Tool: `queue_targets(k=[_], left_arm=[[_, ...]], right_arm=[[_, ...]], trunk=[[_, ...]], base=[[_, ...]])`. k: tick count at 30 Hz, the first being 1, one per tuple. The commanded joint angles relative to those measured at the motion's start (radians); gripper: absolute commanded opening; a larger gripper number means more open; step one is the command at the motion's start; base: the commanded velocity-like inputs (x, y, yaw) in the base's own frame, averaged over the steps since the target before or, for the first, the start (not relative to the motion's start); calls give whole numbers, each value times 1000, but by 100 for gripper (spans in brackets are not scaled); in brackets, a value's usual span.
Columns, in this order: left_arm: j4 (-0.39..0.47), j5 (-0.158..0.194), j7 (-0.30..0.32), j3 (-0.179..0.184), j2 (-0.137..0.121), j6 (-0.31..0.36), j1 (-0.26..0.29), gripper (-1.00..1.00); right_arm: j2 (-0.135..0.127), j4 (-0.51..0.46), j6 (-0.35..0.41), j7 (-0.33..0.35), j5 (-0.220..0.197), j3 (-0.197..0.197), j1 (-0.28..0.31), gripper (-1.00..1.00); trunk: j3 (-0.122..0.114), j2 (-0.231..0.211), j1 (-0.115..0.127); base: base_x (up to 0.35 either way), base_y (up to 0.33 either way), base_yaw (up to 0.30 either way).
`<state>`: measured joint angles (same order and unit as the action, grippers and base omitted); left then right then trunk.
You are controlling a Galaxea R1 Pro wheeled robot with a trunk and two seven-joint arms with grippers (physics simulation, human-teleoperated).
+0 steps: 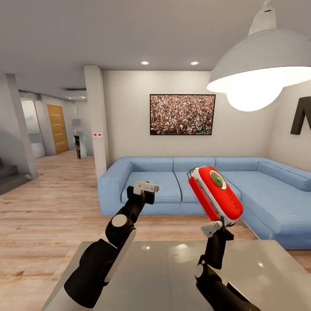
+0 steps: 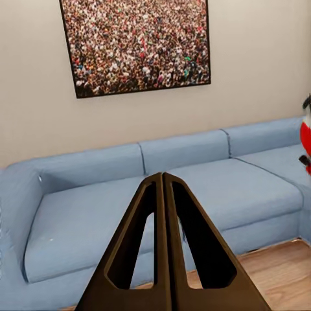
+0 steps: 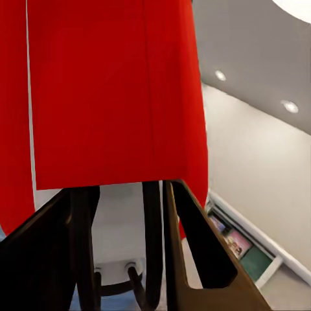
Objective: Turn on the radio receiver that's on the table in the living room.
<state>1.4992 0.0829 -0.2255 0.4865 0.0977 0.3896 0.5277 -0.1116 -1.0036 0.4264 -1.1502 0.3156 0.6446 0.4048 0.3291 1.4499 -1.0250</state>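
The left gripper sits left of the middle of the head view, raised in front of the blue sofa. In the left wrist view its two dark fingers are pressed together and hold nothing. They are thin, flat and shaped like long triangles with holes cut in them.

The radio is right of the middle of the head view, up in the air above the table. It is a bright red box with round corners and white ends, tilted to one side. A small green light glows on a round spot on its red face. It looks smooth and shiny.

The right gripper pinches the radio's lower end. In the right wrist view the dark fingers sit below the red body.

The table top is grey and glossy like a mirror. The floor is light wood. A big grey lamp shines in the upper right.
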Motion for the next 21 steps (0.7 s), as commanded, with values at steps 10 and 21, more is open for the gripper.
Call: queue_targets(k=[10,21], left_arm=[[-21,0,0,0,-3,0,0,-100],[-65,0,0,0,-3,-1,0,100]], right_arm=[[0,-157,12,155,5,-104,0,-100],[5,-389,171,434,1,-269,0,-100]], trunk=[[0,0,0],[0,0,0]], base=[[0,0,0],[0,0,0]])
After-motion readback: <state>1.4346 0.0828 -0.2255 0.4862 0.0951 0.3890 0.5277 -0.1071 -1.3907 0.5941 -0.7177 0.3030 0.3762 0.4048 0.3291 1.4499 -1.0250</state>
